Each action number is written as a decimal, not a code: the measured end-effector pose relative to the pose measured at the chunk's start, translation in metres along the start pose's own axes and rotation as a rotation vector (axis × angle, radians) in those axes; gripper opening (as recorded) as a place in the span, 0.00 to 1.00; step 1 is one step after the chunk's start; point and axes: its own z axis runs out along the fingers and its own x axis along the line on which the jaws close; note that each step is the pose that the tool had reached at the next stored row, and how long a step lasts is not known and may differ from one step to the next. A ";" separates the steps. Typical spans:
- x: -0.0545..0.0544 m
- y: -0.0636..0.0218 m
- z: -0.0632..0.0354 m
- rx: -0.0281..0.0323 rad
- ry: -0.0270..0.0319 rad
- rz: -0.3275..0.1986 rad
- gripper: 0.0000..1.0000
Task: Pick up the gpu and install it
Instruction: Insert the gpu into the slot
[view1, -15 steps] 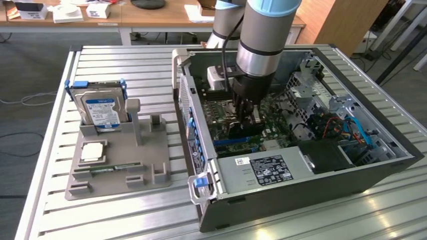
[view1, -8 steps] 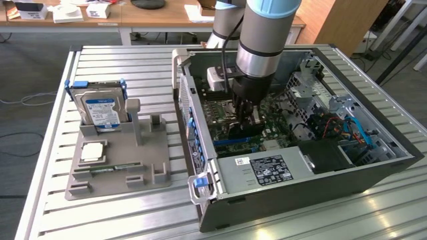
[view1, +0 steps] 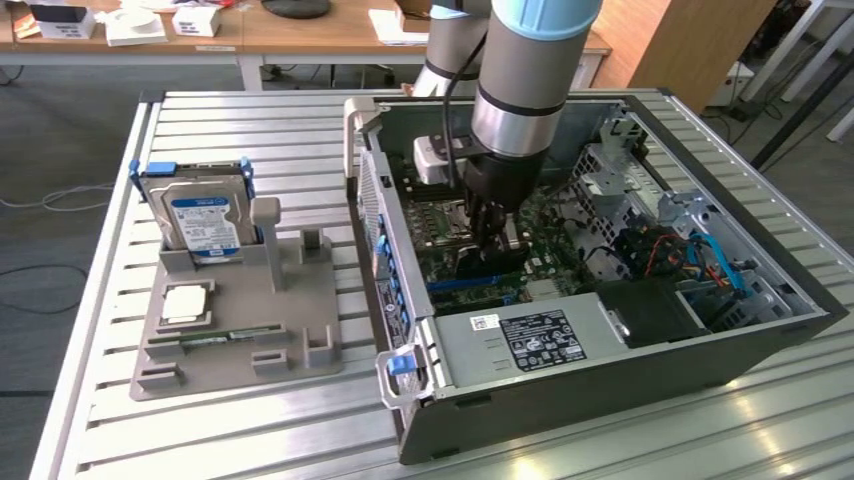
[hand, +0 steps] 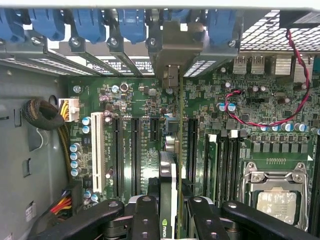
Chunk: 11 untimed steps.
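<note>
The gpu (hand: 169, 172) is a thin dark card seen edge-on in the wrist view, standing upright over the green motherboard (hand: 135, 105) among its long black slots. Its metal bracket (hand: 170, 75) reaches the rear slot openings under the blue clips. My gripper (hand: 171, 212) is shut on the card, one black finger (hand: 145, 215) on each face. In the exterior view the gripper (view1: 491, 235) is lowered inside the open computer case (view1: 601, 370), with the gpu (view1: 483, 265) dark below it, close to the board. Whether the card sits in a slot I cannot tell.
A CPU socket (hand: 272, 200), a red-and-black wire (hand: 260, 120) and a cable bundle (hand: 42, 115) surround the slots. On the exterior view's left a grey holder (view1: 240, 330) carries a silver hard drive (view1: 203, 220), a chip (view1: 187, 303) and a memory stick (view1: 214, 340). A wooden desk (view1: 307, 35) stands behind.
</note>
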 end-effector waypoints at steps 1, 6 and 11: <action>0.000 0.0000 0.0000 0.0000 0.0000 0.000 0.27; 0.000 0.0003 0.0010 0.0001 -0.0001 0.000 0.27; 0.000 0.0004 0.0018 0.0002 -0.0003 0.000 0.27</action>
